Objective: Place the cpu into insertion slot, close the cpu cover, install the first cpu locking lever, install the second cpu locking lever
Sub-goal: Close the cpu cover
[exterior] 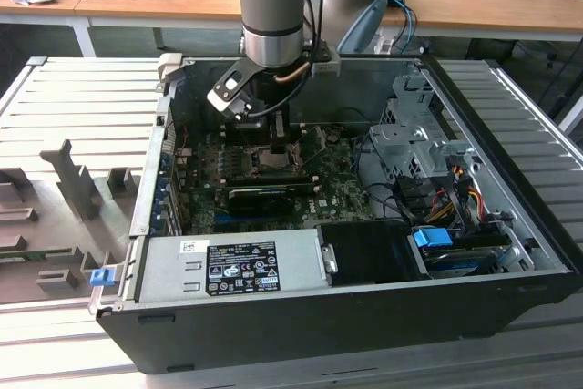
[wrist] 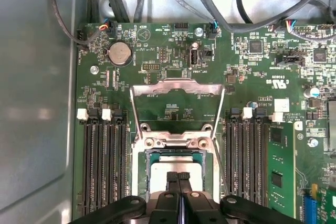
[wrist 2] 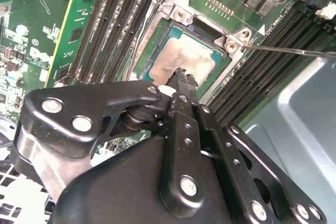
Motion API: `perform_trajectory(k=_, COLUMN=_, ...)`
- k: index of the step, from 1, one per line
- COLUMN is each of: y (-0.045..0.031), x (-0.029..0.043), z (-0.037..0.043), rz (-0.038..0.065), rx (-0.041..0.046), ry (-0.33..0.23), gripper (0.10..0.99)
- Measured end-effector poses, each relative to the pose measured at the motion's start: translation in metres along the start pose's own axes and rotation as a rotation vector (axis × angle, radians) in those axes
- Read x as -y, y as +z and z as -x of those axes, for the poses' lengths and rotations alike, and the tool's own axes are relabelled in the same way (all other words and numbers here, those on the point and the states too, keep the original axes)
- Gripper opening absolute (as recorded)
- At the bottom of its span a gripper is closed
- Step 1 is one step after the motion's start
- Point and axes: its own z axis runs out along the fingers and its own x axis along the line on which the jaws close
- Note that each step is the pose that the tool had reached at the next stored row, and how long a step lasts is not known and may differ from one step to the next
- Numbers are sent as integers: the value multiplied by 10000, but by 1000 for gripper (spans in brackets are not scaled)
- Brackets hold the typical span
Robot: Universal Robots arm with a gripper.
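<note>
Tool (wrist: 178,177), clenched tip to tip on nothing, is hovering at the cpu (wrist 2: 184,56), which is lying flat in the insertion slot (wrist 2: 207,27), cpu cover (wrist: 176,86) flipped open; chip likely light, stiff, fragile, best pinched by opposite edges.

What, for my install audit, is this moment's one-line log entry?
cpu: in insertion slot | cpu cover: open | gripper: shut, tips at cpu top

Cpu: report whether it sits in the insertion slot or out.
In. The cpu lies flat inside the insertion slot, its frame around it in both wrist views; the shut claw is at its top.
</note>
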Motion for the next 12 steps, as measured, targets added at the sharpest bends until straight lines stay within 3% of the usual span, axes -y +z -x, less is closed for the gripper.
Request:
perform_trajectory(k=3, y=-123, x=-10, z=-2, rz=0, rx=-1, ry=0, gripper=106)
perform_trajectory(k=9, y=-136, x=-52, z=-3, rz=-11, rx=-18, ry=-2, gripper=106)
perform_trajectory(k=12, y=-217, x=-58, z=-8, rz=-10, rx=-19, ry=-4, gripper=106)
